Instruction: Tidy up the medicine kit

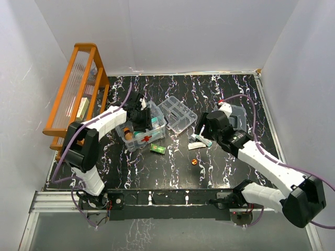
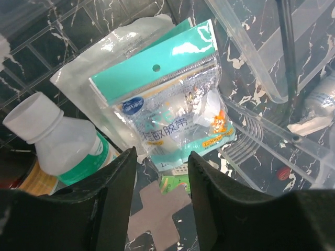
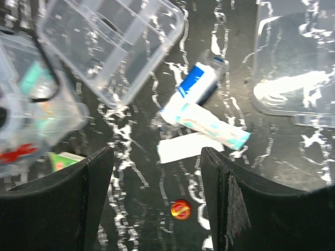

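From above, the clear box (image 1: 148, 133) with the red cross stands on the black marbled table (image 1: 172, 175) just beside the orange rack (image 1: 78, 89), with the divided tray (image 1: 178, 114) right next to it and the lid (image 1: 239, 116) well apart on the right, partly under the right arm. The left gripper (image 1: 140, 116) reaches down into the box. The right gripper (image 1: 201, 133) hangs over two tubes (image 1: 199, 141), with a green carton (image 1: 157, 149) and a small orange disc (image 1: 194, 161) lying near. In the left wrist view, the left gripper (image 2: 159, 178) has its fingers apart and pinches nothing. A teal-topped packet (image 2: 172, 104) lies below the gap, beside a white-capped bottle (image 2: 57, 141), and the cross (image 2: 157, 209) shows through the wall (pale from inside). In the right wrist view, the right gripper (image 3: 157, 198) is spread wide and empty above the table. A blue-and-white tube (image 3: 196, 86), a teal-ended tube (image 3: 209, 123) and a white slip (image 3: 180, 147) lie between the tray (image 3: 112, 47) and the lid (image 3: 296, 68), and the box (image 3: 31, 115) is blurred at the left edge
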Controlling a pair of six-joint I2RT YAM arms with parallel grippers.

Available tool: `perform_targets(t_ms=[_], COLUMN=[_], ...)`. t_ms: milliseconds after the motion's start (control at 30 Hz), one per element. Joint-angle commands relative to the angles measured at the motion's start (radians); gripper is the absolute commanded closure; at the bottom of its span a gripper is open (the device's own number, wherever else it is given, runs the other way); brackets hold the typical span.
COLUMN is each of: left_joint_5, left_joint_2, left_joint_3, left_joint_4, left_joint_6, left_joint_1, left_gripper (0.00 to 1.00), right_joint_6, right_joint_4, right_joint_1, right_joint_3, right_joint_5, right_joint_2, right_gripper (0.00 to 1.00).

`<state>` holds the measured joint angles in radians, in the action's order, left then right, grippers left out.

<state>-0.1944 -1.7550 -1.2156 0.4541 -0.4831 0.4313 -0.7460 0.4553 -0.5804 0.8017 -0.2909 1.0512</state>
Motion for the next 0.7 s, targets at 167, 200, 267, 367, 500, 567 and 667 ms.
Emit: perform_targets(t_ms=[167,200,267,367,500,567,667], left_joint_5=[0.029,0.025,0.023,0.037,0.043,0.035,0.029], left_joint_2=[0.174,0.193,0.234,0.323,0.51,0.604,0.731], left_joint_3=[-0.059,-0.058,-0.057,-0.026,0.086,0.168,0.287], left_joint_4=[0.076,0.073,0.063,0.024,-0.113,-0.2,-0.314], left_joint_6=[0.05,0.058,0.068,0.097,0.145,0.171,0.188], left_joint_1=[0.004,0.004,0.004,0.004,0.004,0.004,0.003], left_gripper=[0.52,0.51,0.51,0.49,0.45,0.42,0.37], right_joint_6=[0.272,0.265,0.23,0.152,0.04,-0.012,-0.091], right_joint_4=[0.012,0.017,0.023,0.032,0.036,0.033,0.019], right_joint_1=[0.007,0.008,0.009,0.01,0.01,0.01,0.011], right_joint_3=[-0.007,-0.001,0.011,0.021,0.014,0.0,-0.032], right_joint_5=[-0.093,-0.088,-0.066,-0.031,-0.011,-0.011,-0.022], right_joint_2=[0.049,0.056,0.073,0.109,0.127,0.122,0.101], right_gripper=[0.35,0.34,0.34,0.34,0.35,0.35,0.36])
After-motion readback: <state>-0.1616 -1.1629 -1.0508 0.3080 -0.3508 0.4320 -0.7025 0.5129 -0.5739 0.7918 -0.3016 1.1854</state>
